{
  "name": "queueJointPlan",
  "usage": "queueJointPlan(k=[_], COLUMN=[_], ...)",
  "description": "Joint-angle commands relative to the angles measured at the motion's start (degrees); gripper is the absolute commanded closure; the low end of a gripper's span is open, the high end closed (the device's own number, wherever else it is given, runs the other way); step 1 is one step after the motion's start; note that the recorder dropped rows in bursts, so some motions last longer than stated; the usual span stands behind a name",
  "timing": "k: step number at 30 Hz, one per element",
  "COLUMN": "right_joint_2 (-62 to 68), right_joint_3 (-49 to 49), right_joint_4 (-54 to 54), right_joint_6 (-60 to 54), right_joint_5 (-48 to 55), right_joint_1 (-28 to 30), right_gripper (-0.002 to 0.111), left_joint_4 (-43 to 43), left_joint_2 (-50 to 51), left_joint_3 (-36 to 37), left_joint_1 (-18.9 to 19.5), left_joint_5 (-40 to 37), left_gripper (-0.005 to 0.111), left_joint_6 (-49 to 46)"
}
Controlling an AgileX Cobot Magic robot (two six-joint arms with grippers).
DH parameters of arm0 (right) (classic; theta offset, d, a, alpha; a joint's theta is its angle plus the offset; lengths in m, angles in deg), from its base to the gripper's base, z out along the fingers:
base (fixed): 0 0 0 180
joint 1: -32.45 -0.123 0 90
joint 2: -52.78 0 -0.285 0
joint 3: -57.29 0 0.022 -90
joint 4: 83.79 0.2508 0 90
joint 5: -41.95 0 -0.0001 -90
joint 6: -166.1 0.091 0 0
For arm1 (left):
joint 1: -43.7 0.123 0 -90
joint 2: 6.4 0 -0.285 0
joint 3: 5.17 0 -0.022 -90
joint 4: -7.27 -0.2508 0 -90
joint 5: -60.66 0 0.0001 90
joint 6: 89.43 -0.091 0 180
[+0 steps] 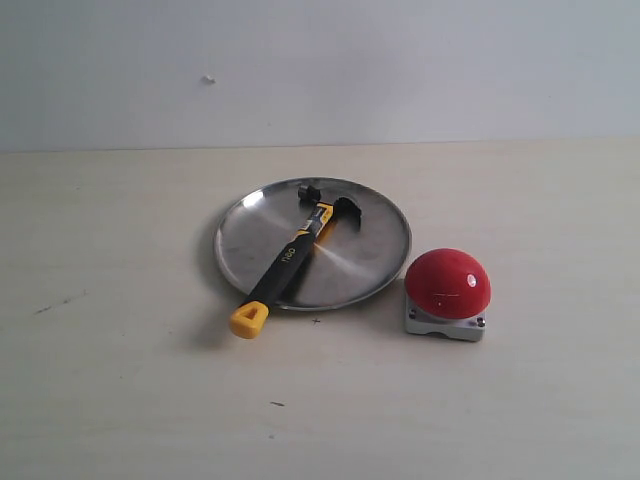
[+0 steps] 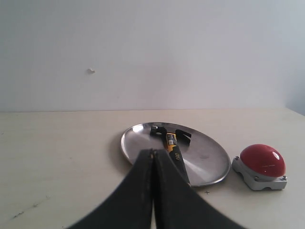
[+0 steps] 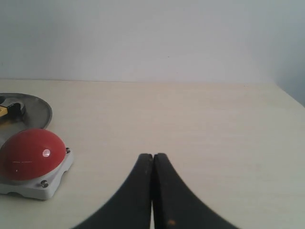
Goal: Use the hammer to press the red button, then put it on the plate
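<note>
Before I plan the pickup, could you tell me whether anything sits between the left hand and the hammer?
Nothing visible does. The shut left hand points straight at the hammer, which lies on the plate; the button sits off to one side.

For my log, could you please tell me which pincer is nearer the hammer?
Left. The left pincer is just before the hammer; the right pincer is off to the right of the button.

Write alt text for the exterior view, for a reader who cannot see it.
A hammer lies diagonally on a round silver plate, head on the plate and yellow butt end overhanging the near rim. A red dome button on a grey base sits on the pale table just right of the plate; no arm is visible.
</note>
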Motion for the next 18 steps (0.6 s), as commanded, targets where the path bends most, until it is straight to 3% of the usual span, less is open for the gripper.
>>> queueJointPlan(k=[1,18], right_joint_2=[-0.31,-0.31], right_joint_3=[0.23,0.23], right_joint_4=[0.01,0.01], right_joint_6=[-0.51,-0.51], right_joint_5=[-0.87,-0.87], right_joint_1=[0.27,0.27], right_gripper=[0.108,0.108], left_joint_4=[0.38,-0.65], left_joint_2=[-0.4,-0.4], left_joint_3=[0.17,0.17], left_joint_1=[0.09,0.09], left_joint_5=[0.06,0.06], left_gripper=[0.107,0.107], left_joint_6=[-0.15,-2.16])
